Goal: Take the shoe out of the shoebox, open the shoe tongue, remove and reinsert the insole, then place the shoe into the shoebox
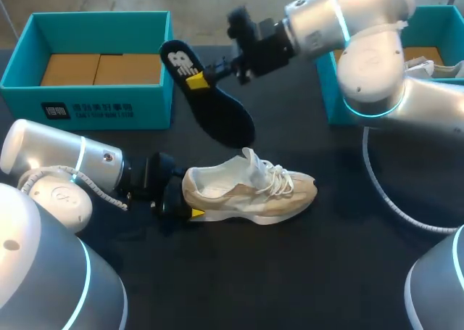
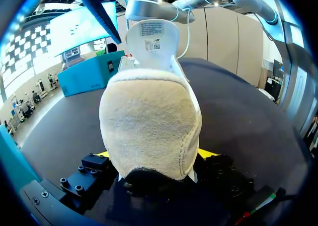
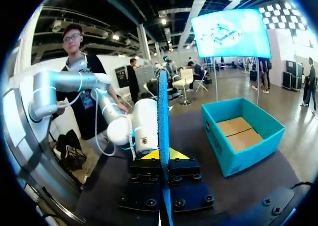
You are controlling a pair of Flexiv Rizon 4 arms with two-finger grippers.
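Observation:
A beige and white shoe (image 1: 254, 192) lies on its sole on the dark table, toe to the right. My left gripper (image 1: 181, 203) is at its heel. In the left wrist view the heel of the shoe (image 2: 149, 116) fills the gap between the yellow tips, both of which press against it. Above the shoe, my right gripper (image 1: 197, 78) is shut on a dark insole (image 1: 225, 116) near its heel end, and the toe end hangs down toward the shoe's tongue. In the right wrist view the insole (image 3: 162, 107) stands edge-on between the right gripper (image 3: 163, 154) tips.
A teal shoebox (image 1: 87, 98) with brown cardboard inside stands open at the back left. A second teal box (image 1: 332, 98) sits at the back right behind my right arm, with something white (image 1: 435, 69) in it.

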